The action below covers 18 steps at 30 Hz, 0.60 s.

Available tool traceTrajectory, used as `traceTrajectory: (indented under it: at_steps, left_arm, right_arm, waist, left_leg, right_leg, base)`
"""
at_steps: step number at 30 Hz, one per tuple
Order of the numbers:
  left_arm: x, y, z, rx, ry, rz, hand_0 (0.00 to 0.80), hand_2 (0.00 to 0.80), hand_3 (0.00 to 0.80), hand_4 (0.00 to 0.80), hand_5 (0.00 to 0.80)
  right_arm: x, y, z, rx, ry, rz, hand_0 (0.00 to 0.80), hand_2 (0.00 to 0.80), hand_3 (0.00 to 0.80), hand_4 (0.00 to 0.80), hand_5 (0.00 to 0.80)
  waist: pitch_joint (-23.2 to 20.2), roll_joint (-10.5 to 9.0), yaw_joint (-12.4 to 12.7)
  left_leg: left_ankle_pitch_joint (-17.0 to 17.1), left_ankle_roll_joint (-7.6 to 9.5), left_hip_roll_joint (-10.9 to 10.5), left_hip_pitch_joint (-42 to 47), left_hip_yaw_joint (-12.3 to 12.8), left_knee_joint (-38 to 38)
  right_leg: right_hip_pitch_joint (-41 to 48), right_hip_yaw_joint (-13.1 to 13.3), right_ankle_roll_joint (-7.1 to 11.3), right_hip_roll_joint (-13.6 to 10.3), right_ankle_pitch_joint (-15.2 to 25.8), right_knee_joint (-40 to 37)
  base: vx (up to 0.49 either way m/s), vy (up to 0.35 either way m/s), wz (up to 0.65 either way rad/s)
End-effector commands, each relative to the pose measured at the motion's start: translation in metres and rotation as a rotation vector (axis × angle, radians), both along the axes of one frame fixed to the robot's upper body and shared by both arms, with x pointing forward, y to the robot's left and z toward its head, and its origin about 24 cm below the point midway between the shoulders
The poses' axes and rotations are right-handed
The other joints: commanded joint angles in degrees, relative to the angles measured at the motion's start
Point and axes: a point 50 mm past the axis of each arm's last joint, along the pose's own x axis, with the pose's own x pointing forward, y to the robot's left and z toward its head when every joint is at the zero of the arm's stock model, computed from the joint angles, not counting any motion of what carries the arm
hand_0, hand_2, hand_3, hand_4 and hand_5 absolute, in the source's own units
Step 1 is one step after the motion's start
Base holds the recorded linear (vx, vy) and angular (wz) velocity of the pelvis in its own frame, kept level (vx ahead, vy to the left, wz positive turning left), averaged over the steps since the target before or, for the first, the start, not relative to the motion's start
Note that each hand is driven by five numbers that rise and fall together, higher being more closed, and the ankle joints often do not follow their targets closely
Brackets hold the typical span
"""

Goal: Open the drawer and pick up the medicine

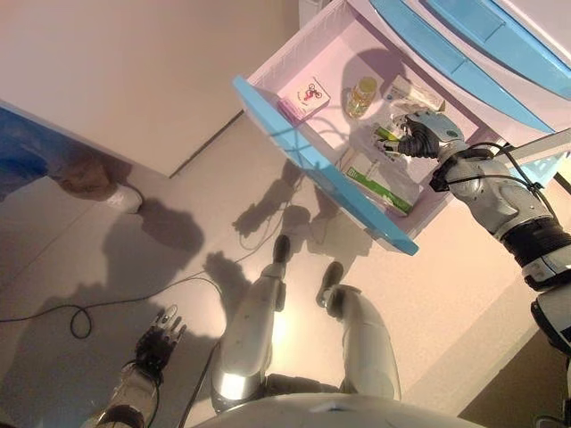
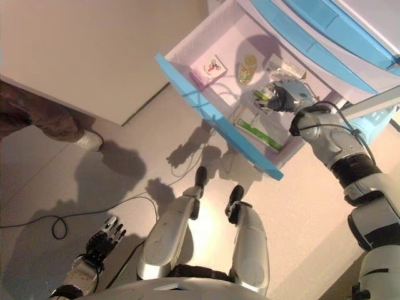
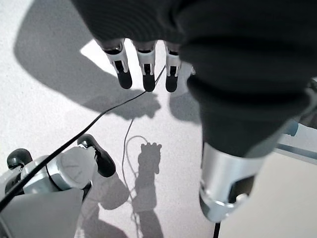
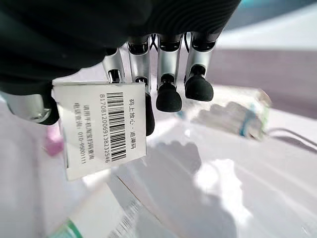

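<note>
Legs (image 1: 85, 174) of one person stand far left, near the left hand (image 1: 159, 339), which hangs low over the floor with fingers straight and empty. Further right, one drawer (image 1: 294, 147) with a blue front stands pulled open. Inside lie a pink box (image 1: 303, 98), a small yellow bottle (image 1: 361, 96), a white box (image 1: 412, 92) and a green-and-white medicine box (image 1: 379, 183). The right hand (image 1: 417, 138) reaches into the drawer over the medicine, fingers loosely bent, clasping a white medicine box.

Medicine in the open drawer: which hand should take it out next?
Right. The right hand is already inside the open drawer, over the medicine boxes. The left hand hangs low over the floor, well away from the drawer.
</note>
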Motion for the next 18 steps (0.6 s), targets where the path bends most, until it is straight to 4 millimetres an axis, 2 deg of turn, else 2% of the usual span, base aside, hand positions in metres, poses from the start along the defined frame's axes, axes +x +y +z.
traceTrajectory:
  at_steps: [1,9,18]
  left_arm:
    - [-0.034,0.013,-0.005,0.049,0.064,0.032,0.0,0.0,0.0,0.0,0.0]
    - [-0.04,0.013,-0.008,0.056,0.083,0.054,0.0,0.0,0.0,0.0,0.0]
    - [-0.052,0.012,-0.013,0.063,0.111,0.068,0.0,0.0,0.0,0.0,0.0]
  right_arm:
    - [-0.012,0.014,0.031,-0.021,-0.096,0.117,0.8,0.8,0.8,0.8,0.8]
    - [-0.047,0.052,0.062,0.009,-0.108,0.402,0.8,0.8,0.8,0.8,0.8]
    - [-0.095,0.083,0.079,0.108,0.011,0.733,0.8,0.8,0.8,0.8,0.8]
  waist:
    - [-1.9,-1.76,-0.7]
    - [-3.6,-2.86,-1.4]
    - [-6.7,-4.3,-2.1]
  left_leg:
    - [-12.9,-1.09,1.0,0.2,-0.5,9.0]
    - [-13.3,-1.5,1.3,2.7,0.1,7.4]
    - [-13.5,-2.2,1.6,6.6,0.5,4.8]
  right_leg:
    - [2.4,3.2,6.95,-2.6,8.5,-8.8]
    - [4.9,3.7,7.17,-2.0,8.1,-10.5]
    - [9.3,4.5,7.57,-1.5,7.8,-13.6]
  base:
    - [0.0,0.0,0.0]
    - [0.021,-0.012,-0.03]
    - [0.05,-0.024,-0.07]
